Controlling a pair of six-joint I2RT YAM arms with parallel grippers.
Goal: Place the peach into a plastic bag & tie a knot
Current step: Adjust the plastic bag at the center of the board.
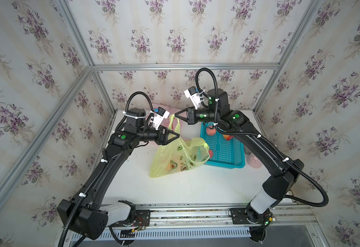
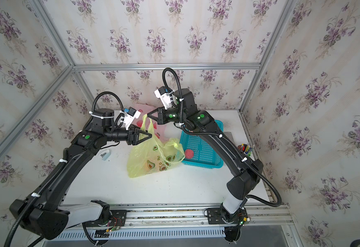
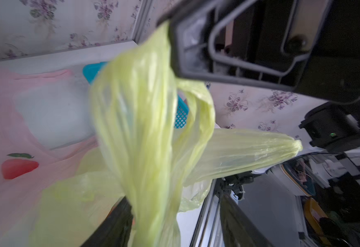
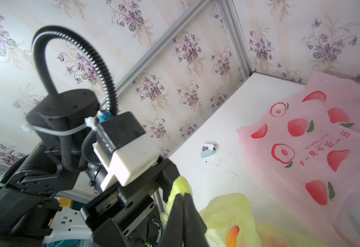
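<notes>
- On the desk (image 1: 185,188), the yellow plastic bag (image 1: 174,164) slumps against the blue basket (image 1: 226,165).
- Right claw (image 1: 175,115) is pinched together on one bag handle (image 1: 171,118), holding it up above the bag.
- Left claw (image 1: 178,135) sits just beside that handle, lower down, its jaws apart.
- Peaches (image 1: 210,130) lie in the basket.

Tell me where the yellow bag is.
In both top views the yellow bag sits mid-table, against the left side of the blue basket, one handle pinched up by the right end effector.

Purple-flowered wallpaper walls (image 1: 174,32), aluminium frame rails (image 1: 185,66), white tabletop (image 1: 185,188), soft even light.
</notes>
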